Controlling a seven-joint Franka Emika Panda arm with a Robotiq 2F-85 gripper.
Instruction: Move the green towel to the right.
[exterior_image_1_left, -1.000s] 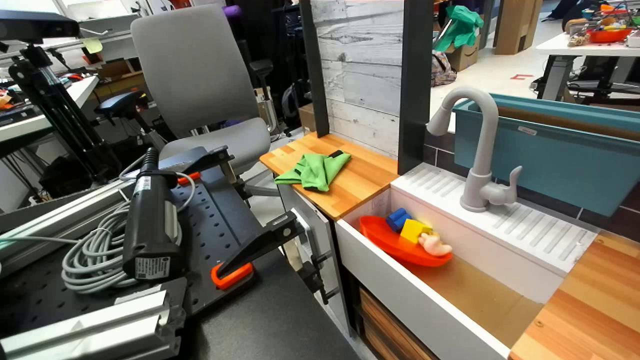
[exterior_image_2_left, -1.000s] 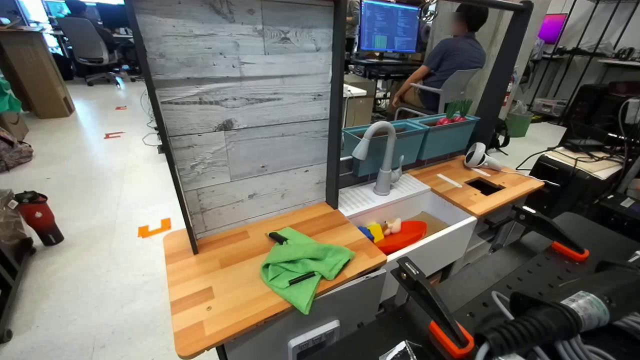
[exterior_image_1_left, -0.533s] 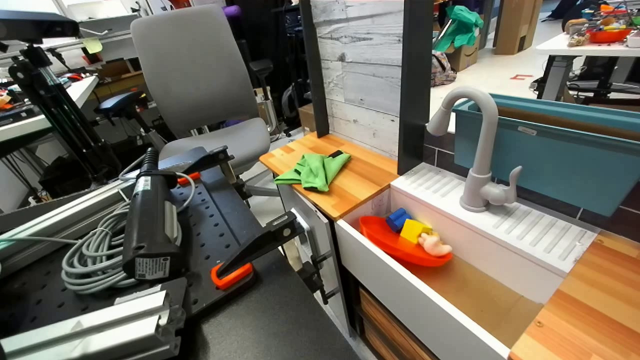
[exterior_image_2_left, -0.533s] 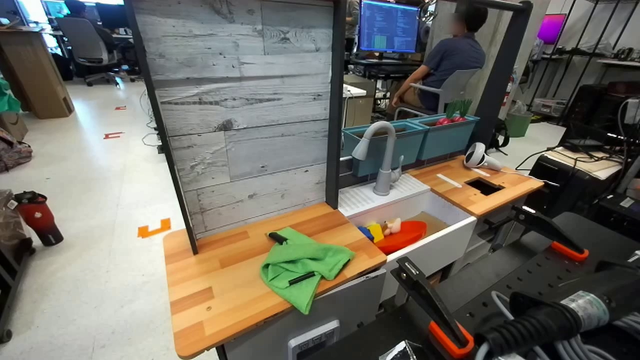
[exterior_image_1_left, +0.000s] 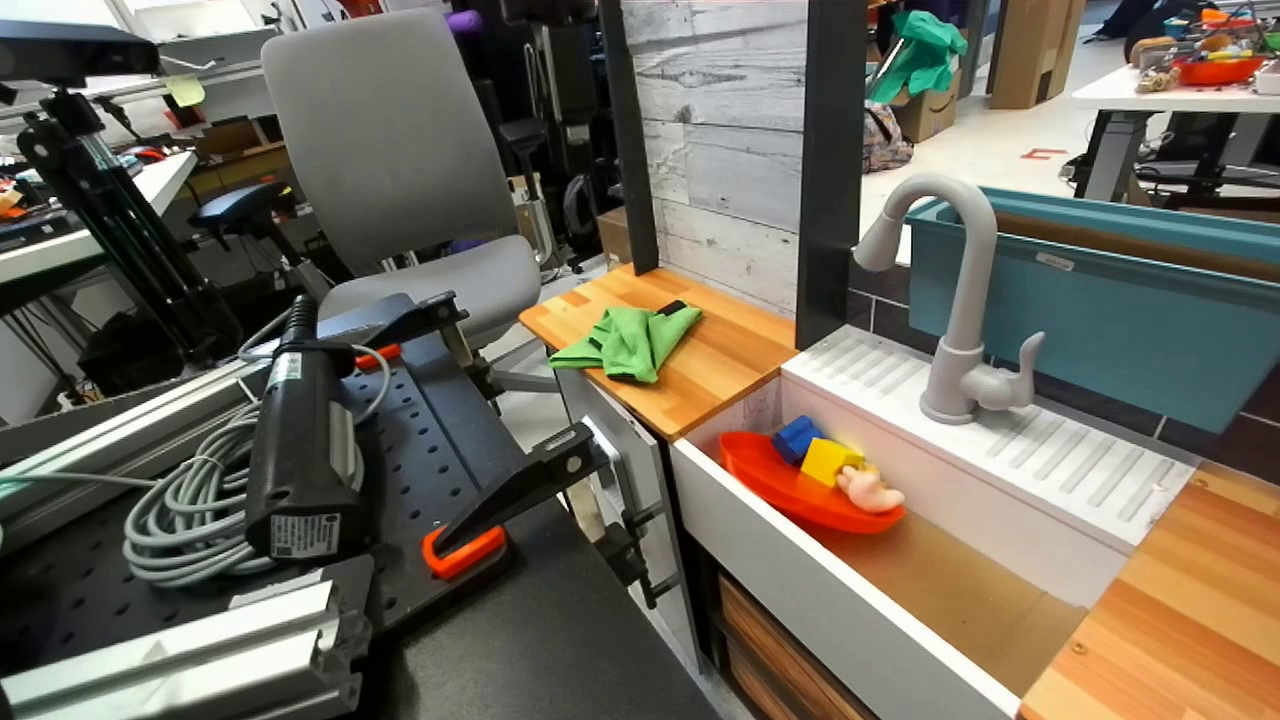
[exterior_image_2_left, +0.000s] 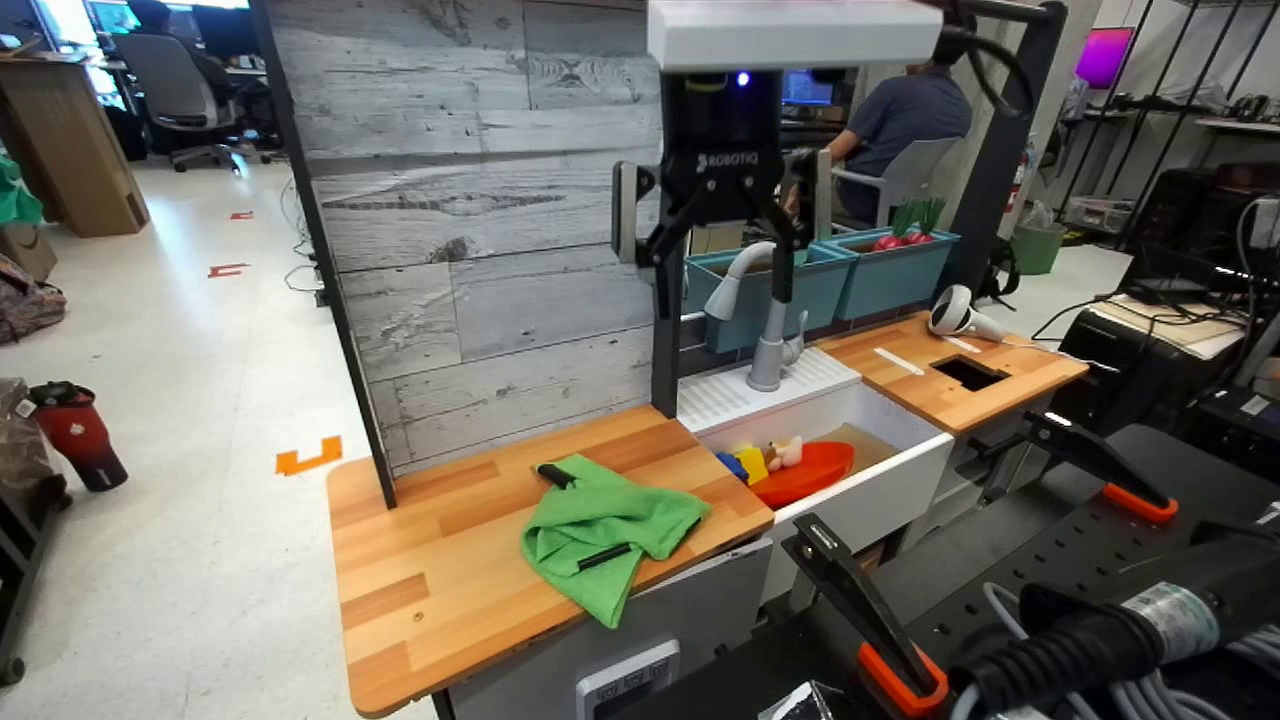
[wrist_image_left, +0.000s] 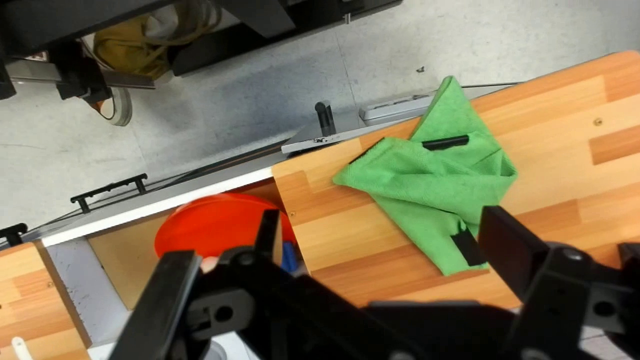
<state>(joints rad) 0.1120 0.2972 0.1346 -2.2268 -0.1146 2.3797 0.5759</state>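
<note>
The green towel (exterior_image_1_left: 632, 343) lies crumpled on the wooden counter in both exterior views (exterior_image_2_left: 607, 532), one corner hanging over the front edge. It has black patches. It also shows in the wrist view (wrist_image_left: 440, 177). My gripper (exterior_image_2_left: 726, 300) is open, pointing down, high above the counter near the dark post, with nothing between its fingers. In the wrist view my fingers (wrist_image_left: 380, 225) are wide apart, and the towel shows beyond them, nearer the right finger. In an exterior view only dark parts of the gripper (exterior_image_1_left: 560, 80) show at the top, hard to make out.
A white sink (exterior_image_2_left: 855, 500) beside the counter (exterior_image_2_left: 450, 560) holds a red boat-shaped dish (exterior_image_2_left: 800, 480) with toys. A grey faucet (exterior_image_2_left: 768, 340) and teal planters (exterior_image_2_left: 890, 275) stand behind. A grey wood-pattern panel (exterior_image_2_left: 480, 220) rises at the counter's back. Black clamps (exterior_image_2_left: 860, 600) sit in front.
The gripper and white wrist part have come into view from the top, over the counter and sink. The towel and the other objects have not moved.
</note>
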